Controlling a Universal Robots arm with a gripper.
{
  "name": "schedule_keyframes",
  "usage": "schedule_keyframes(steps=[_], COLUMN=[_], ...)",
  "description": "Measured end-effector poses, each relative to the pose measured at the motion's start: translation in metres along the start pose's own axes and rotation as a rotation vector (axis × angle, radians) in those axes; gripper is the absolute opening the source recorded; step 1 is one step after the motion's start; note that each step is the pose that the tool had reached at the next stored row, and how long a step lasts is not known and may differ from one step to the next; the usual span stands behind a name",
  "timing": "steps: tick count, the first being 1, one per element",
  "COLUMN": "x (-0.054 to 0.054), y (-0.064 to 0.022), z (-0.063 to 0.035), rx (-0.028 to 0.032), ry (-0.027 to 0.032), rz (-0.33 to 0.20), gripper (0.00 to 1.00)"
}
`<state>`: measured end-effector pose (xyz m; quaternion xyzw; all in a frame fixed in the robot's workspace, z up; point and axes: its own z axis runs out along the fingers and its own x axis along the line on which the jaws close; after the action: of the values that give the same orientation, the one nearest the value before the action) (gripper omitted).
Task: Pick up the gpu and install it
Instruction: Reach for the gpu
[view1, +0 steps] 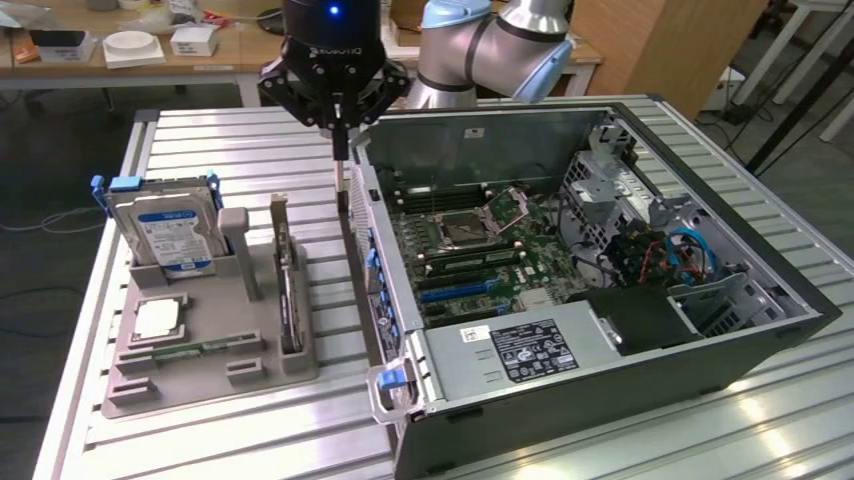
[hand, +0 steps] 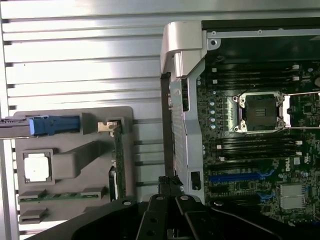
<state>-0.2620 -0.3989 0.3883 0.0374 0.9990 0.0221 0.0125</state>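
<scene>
The gripper (view1: 340, 148), jaws together, hangs over a narrow strip of bare surface (view1: 342, 340) between the grey holder (view1: 200, 385) and the open computer case (view1: 601, 410). The case's side wall (view1: 378, 300) rises along one edge of that strip. The gpu (view1: 283, 290), standing on edge in the holder, lines the other. The air above the gpu is open. On the exterior view's left, a grey post (view1: 238, 250) and the upright hard drive (view1: 163, 232) crowd it. Inside the case, the expansion slots (view1: 461, 292) lie open from above, hemmed in by the power supply (view1: 534, 345) and, towards the exterior view's right, the drive cage (view1: 614, 190) and cables (view1: 674, 255).
</scene>
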Motion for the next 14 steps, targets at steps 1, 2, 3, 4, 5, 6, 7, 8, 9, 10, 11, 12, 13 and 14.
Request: schedule_keyframes(steps=[1,2,3,4,5,6,7,8,9,10,11,12,13,14], x=[0.0006,0.0012,0.0019,0.0025,0.0032,0.0039,0.0045,0.0052,0.0058,0.0065,0.0071,0.0077,0.0084,0.0092], y=[0.0,-0.0001,-0.0002,-0.0002,-0.0002,-0.0003,-0.0003,-0.0004,-0.0004,-0.0005,-0.0005,-0.0006,-0.0007,-0.0007], z=[0.0,0.0,0.0,0.0,0.0,0.0,0.0,0.0,0.0,0.0001,0.0001,0.0001,0.0001,0.0001], rx=[0.0,0.0,0.0,0.0,0.0,0.0,0.0,0.0,0.0,-0.0001,0.0,0.0,0.0,0.0], ry=[0.0,0.0,0.0,0.0,0.0,0.0,0.0,0.0001,0.0,0.0,0.0,0.0,0.0,0.0], rz=[0.0,0.0,0.0,0.0,0.0,0.0,0.0,0.0,0.0,0.0,0.0,0.0,0.0,0.0], gripper=[0.11,0.11,0.11,0.11,0.11,0.11,0.11,0.11,0.11,0.11,0.11,0.11,0.11,0.11])
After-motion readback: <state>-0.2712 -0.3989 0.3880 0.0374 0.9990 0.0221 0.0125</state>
